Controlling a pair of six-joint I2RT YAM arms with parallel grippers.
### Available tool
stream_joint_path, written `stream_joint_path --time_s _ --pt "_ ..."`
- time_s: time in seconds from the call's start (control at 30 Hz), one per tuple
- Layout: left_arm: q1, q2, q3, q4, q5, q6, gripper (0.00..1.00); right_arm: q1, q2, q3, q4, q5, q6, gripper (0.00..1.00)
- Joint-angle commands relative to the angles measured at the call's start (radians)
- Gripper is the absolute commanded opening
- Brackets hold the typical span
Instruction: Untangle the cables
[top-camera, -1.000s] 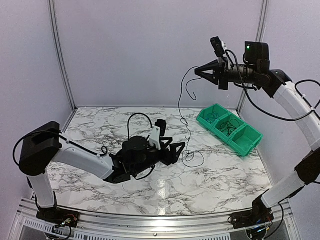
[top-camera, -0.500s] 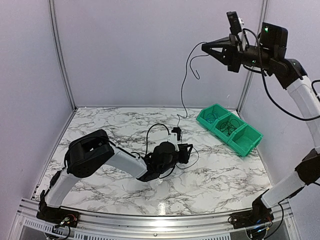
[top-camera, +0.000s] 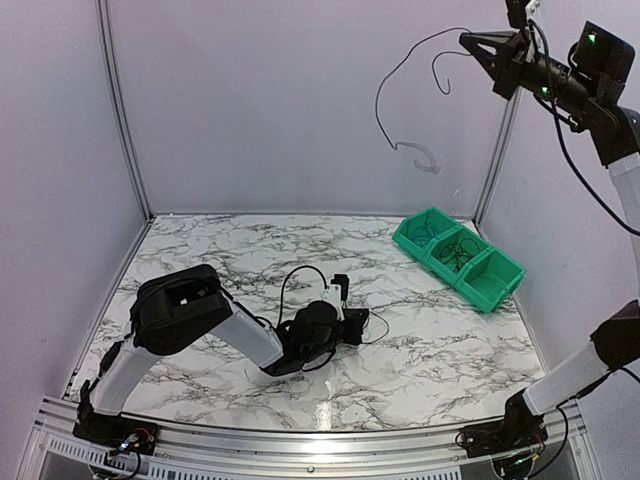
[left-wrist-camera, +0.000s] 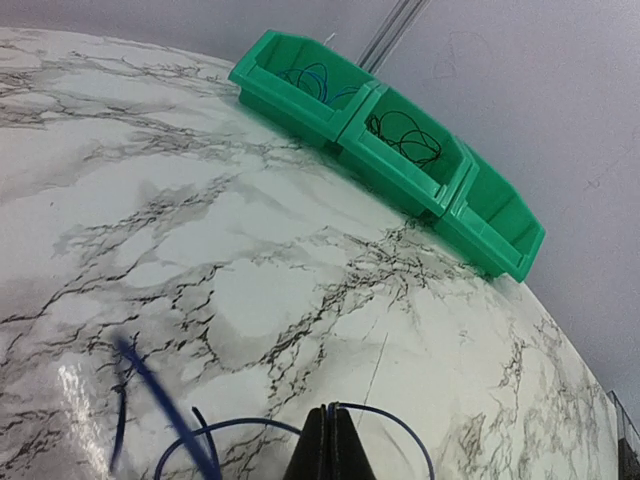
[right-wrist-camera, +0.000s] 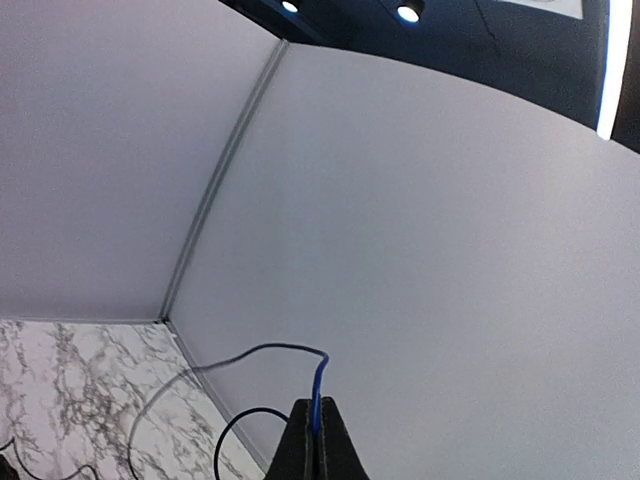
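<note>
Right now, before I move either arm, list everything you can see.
Hanging cable: one, dark, blue at the grip, dangling in the air from the right gripper.
Table cable: one, dark blue, looped on the marble at the left gripper.
Blue coil: one, far compartment of the bin.
Black coil: one, middle compartment.
Bin: one, green, three compartments, far right of the table.
Table: one, white marble pattern.
Left gripper: black, low on the table, shut on the table cable.
Right gripper: black, raised high, shut on the hanging cable.
</note>
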Motion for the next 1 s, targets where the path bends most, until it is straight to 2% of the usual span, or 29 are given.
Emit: stream_joint_path --time_s 0.0,0.03,0.2,0.5,0.73,0.97 --pt "-0.003 -0.074 -0.118 0.028 -0.007 -0.028 0.0 -0.072 -0.016 -0.081 0.054 0.338 -0.07 0.0" --pt "-0.003 -0.091 -0.148 0.029 -0.007 -0.032 0.0 -0.106 -0.02 -0.106 0.072 0.376 -0.06 0.0" --pt "-0.004 -0.172 -0.309 0.086 -0.015 -0.062 0.0 -0.376 -0.04 -0.23 0.119 0.296 -0.014 0.0" --pt "-0.006 -0.278 -0.451 0.148 -0.006 -0.04 0.0 -0.677 -0.055 -0.528 0.156 0.194 -0.044 0.0" --pt "-0.006 -0.295 -0.478 0.152 -0.015 -0.021 0.0 -0.805 -0.003 -0.678 0.18 0.127 -0.065 0.0" --pt "-0.006 -0.283 -0.474 0.151 -0.014 -0.022 0.0 -0.815 -0.049 -0.754 0.179 0.069 -0.08 0.0"
